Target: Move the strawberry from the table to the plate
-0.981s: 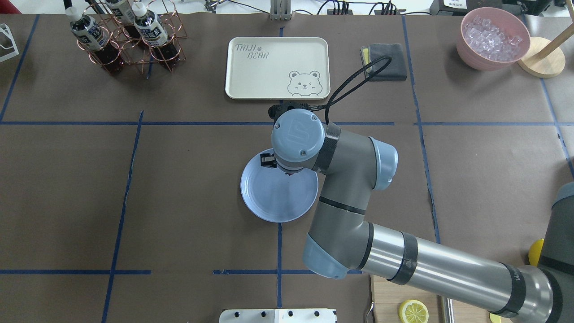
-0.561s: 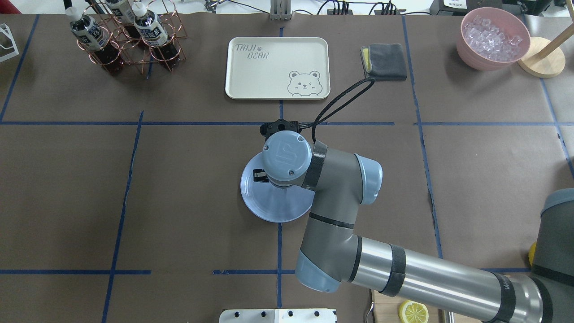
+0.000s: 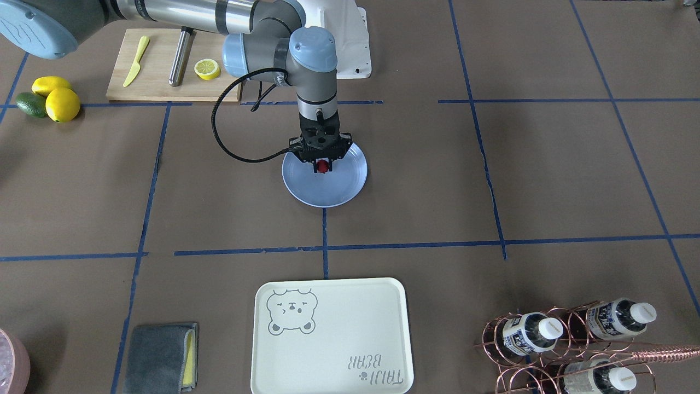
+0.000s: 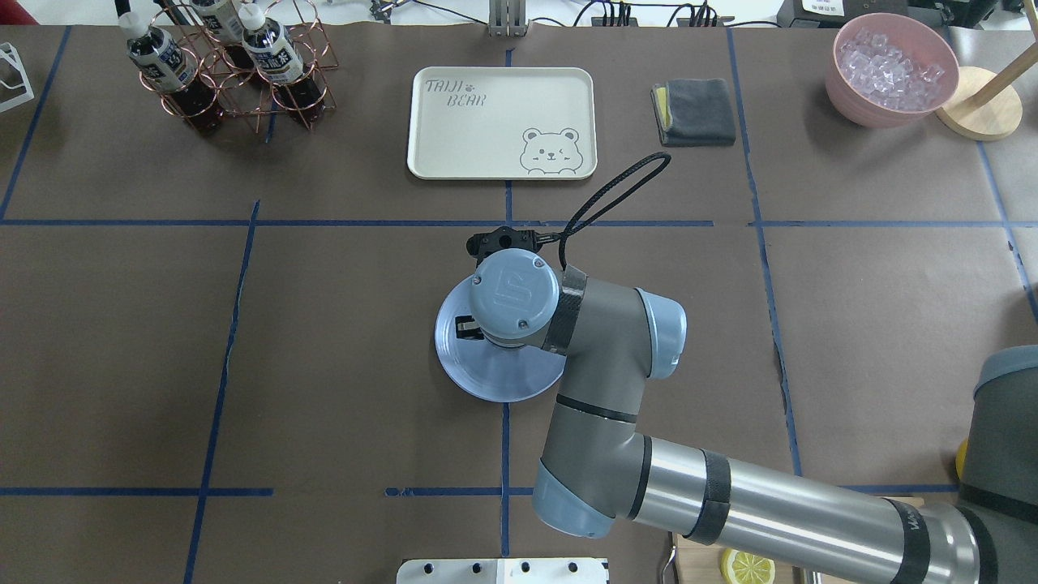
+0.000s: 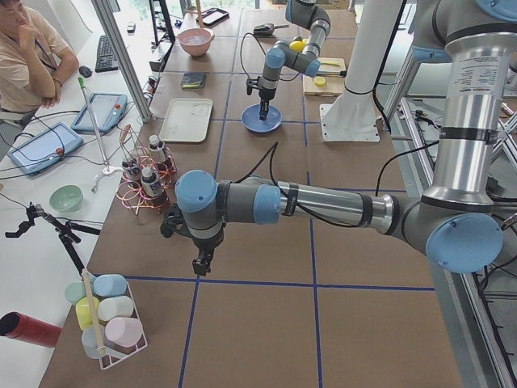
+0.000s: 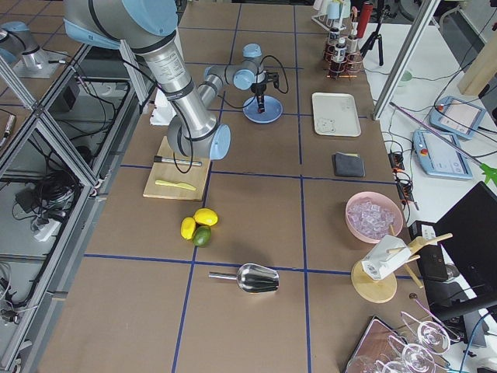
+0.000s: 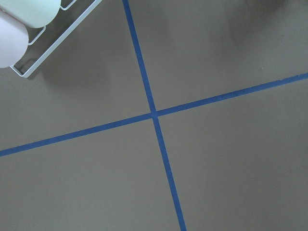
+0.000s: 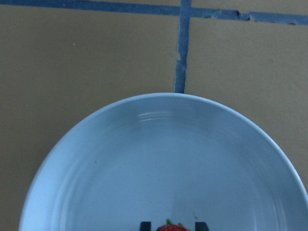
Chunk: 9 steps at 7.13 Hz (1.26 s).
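1. Lately the right arm has slid toward 7 o'clock, from the far rim of the plate to over its middle, then nearly stopped.
2. The right gripper stays clamped on the strawberry, low over the plate, just 12 o'clock of centre.
3. Carrying looks done; letting go should come next.
4. Whether the left gripper is apart or together, I cannot tell.

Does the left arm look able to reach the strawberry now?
Probably not: the strawberry is in the right gripper over the plate, and the left gripper hangs far along the table.
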Each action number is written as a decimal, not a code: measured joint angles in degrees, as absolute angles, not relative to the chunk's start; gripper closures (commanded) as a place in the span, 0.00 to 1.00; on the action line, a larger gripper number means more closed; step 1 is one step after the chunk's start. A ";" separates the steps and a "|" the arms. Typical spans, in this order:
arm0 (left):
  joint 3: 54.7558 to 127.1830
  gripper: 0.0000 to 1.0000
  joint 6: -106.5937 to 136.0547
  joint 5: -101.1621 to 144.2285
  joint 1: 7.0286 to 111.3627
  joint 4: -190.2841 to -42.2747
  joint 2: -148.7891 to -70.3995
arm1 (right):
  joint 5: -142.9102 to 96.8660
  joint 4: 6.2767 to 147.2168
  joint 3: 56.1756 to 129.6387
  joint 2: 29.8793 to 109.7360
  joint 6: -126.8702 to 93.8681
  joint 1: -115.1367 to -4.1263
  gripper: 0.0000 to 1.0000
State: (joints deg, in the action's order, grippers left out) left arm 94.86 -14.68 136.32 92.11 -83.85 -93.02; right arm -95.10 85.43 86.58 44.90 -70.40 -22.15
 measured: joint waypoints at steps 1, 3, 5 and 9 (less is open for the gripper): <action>94.85 0.00 -14.68 136.32 92.11 -83.85 -92.94 | -94.66 85.39 86.64 44.89 -70.22 -22.15 0.00; 94.84 0.00 -14.66 136.30 92.11 -83.85 -92.86 | -94.48 85.35 88.44 45.08 -68.82 -24.20 0.00; 94.69 0.00 -14.68 136.22 92.09 -83.85 -92.97 | -102.07 85.56 91.65 48.31 -60.63 -33.51 0.00; 94.28 0.00 -14.85 135.67 92.04 -83.68 -92.64 | -122.05 85.22 93.68 65.94 -19.38 -62.81 0.00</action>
